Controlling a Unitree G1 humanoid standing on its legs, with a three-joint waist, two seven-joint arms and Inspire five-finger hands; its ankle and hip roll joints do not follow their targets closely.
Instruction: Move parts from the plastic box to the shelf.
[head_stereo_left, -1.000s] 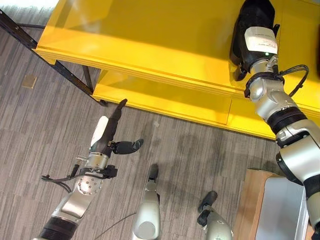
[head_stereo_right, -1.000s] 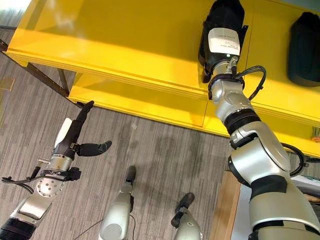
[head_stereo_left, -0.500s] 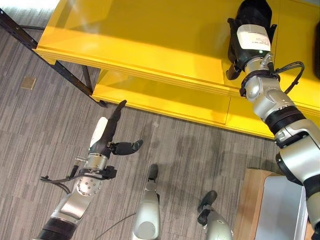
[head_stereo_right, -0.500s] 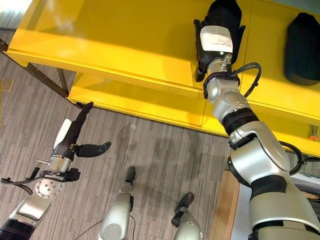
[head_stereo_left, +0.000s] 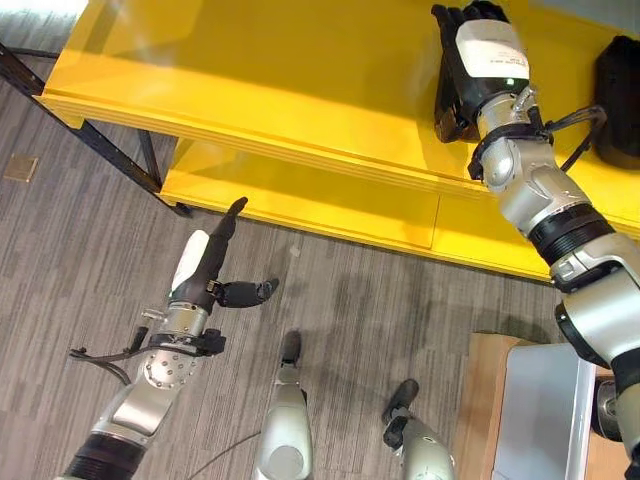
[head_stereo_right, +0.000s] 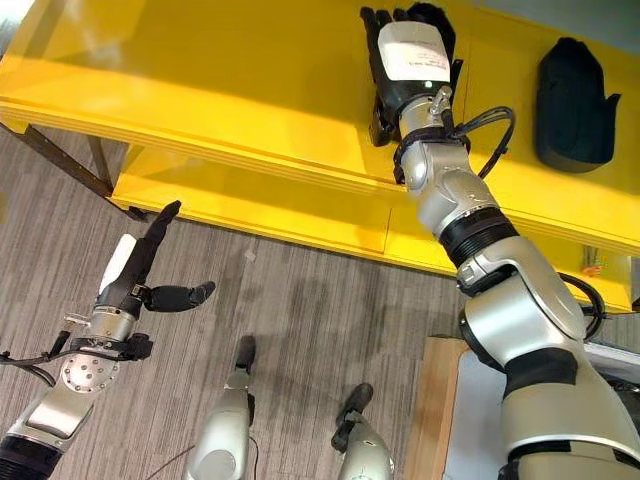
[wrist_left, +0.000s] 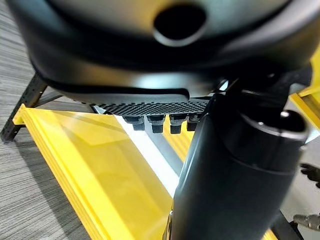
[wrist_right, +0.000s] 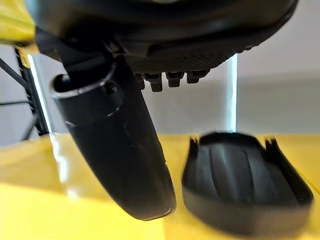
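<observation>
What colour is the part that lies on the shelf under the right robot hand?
Black. The part lies on the yellow shelf, clearest in the right wrist view, past the right robot hand.

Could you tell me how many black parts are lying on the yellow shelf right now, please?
2: one black part under the open right hand, mostly hidden in the eye views; the other part farther right on the shelf. Others may lie out of view.

Two black moulded parts on a board of one yellow shelf (head_stereo_right: 230, 90): one part (head_stereo_right: 572, 105) lying free toward the right, a second part (wrist_right: 247, 187) beside the right hand (head_stereo_right: 410, 60); two robot hands in frame, the left hand (head_stereo_right: 140, 270) over the floor
</observation>
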